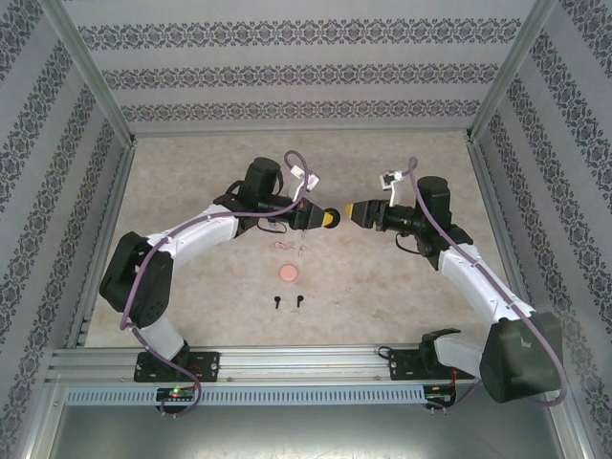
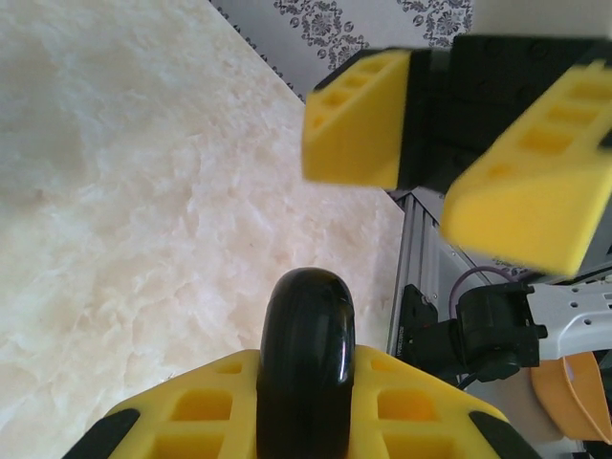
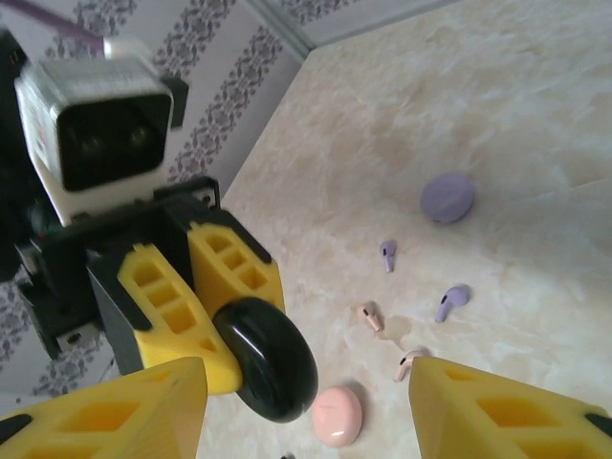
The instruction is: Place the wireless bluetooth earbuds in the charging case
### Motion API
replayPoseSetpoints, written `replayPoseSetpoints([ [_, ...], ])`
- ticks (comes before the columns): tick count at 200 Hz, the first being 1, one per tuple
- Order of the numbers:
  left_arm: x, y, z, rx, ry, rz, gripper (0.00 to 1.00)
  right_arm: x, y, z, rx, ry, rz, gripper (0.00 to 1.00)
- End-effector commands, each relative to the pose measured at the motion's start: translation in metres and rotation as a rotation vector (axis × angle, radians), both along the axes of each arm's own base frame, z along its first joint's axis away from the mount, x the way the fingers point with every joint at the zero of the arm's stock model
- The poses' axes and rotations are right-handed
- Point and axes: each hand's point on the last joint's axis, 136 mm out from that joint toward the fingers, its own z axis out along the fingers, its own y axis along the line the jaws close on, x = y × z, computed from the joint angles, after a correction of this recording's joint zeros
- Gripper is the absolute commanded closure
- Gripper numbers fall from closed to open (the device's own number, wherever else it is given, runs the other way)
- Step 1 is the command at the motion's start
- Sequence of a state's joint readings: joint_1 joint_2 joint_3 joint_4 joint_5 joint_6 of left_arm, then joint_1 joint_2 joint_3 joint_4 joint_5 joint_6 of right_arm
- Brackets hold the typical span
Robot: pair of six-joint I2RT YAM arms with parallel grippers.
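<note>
the left gripper (image 2: pixel 304 406) clamps the black case (image 3: pixel 265 360) edge-out, presumably for the parted right gripper (image 3: pixel 308 413) to open.

No readable text, brand, number or sign anywhere, 12 o'clock round to 6 and back. Nothing legible.

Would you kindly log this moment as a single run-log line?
left claw: shut on black case | right claw: open, facing it | pink case: on table | black earbuds: on table
</note>
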State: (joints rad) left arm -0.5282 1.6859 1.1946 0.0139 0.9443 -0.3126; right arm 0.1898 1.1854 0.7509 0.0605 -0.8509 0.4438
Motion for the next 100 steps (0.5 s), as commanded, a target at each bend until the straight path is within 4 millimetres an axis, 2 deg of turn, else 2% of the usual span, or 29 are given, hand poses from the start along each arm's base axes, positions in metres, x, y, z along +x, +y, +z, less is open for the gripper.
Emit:
replayPoseSetpoints([
  [1, -0.004, 0.002, 0.02, -0.022, -0.04, -0.034, 1.0, -0.011, 0.018, 0.004, -0.008, -0.072, 0.114, 0.43],
  [44, -0.002, 0.0, 0.023, -0.026, -0.04, -0.037, 1.0, -0.007, 0.026, -0.01, -0.031, -0.045, 0.117, 0.46],
  [100, -0.007, 0.001, 0.033, -0.04, -0.05, -0.054, 1.0, 0.009, 0.009, -0.034, -0.056, 0.016, 0.041, 0.55],
])
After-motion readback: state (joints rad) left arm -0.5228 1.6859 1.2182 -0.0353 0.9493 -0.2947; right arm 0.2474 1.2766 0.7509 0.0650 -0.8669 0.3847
